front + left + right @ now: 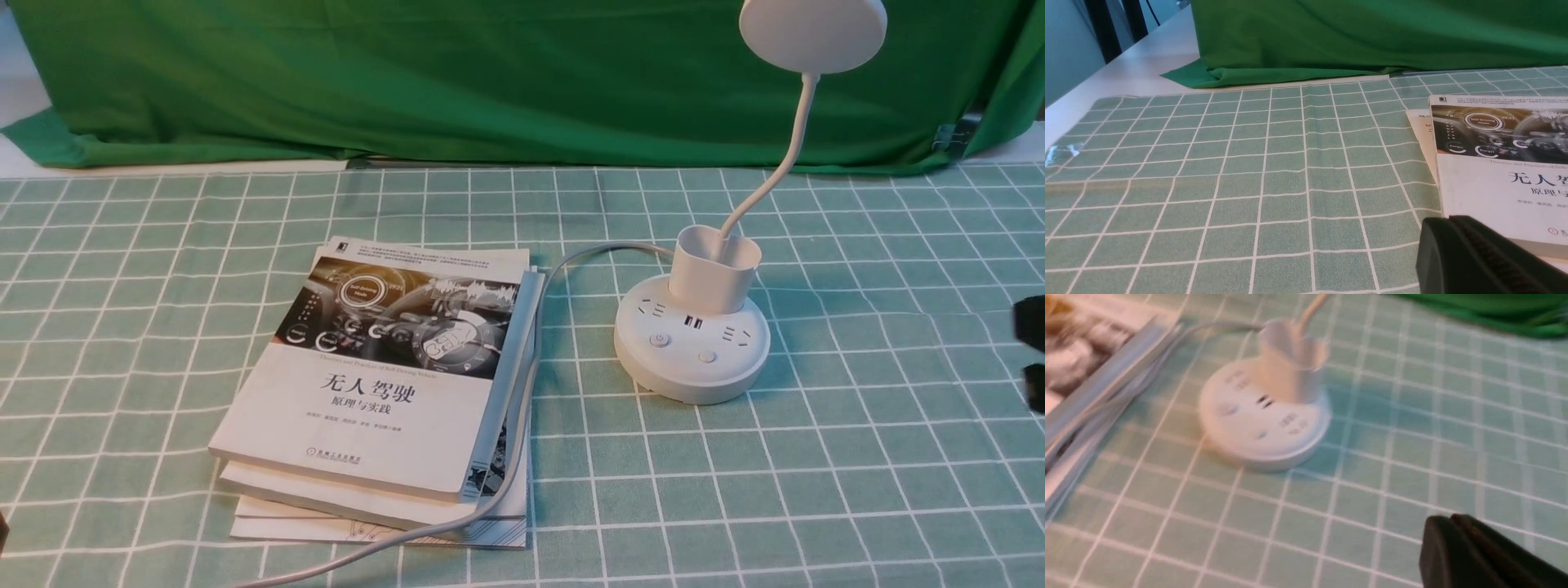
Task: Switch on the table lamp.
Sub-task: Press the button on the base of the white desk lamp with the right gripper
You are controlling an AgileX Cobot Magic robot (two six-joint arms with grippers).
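Note:
The white table lamp stands right of centre on the checked cloth. Its round base (692, 347) carries sockets and two buttons (659, 340), with a cup-shaped holder (716, 269) on top. A thin gooseneck (784, 163) curves up to the disc head (812, 33). The lamp's white cord (522, 392) runs off leftwards over the books. My right gripper (1449, 518) is shut and empty, hovering over the cloth well short of the blurred base (1263, 420). Dark parts of it (1030, 320) show at the front view's right edge. My left gripper (1447, 219) is shut and empty, beside the books' corner.
A stack of books (384, 384) lies left of the lamp with the cord draped across its right side. A green backdrop cloth (490, 82) hangs along the far edge, with a metal clip (951, 135) at its right. The tablecloth (1208, 183) ends near the table's left edge.

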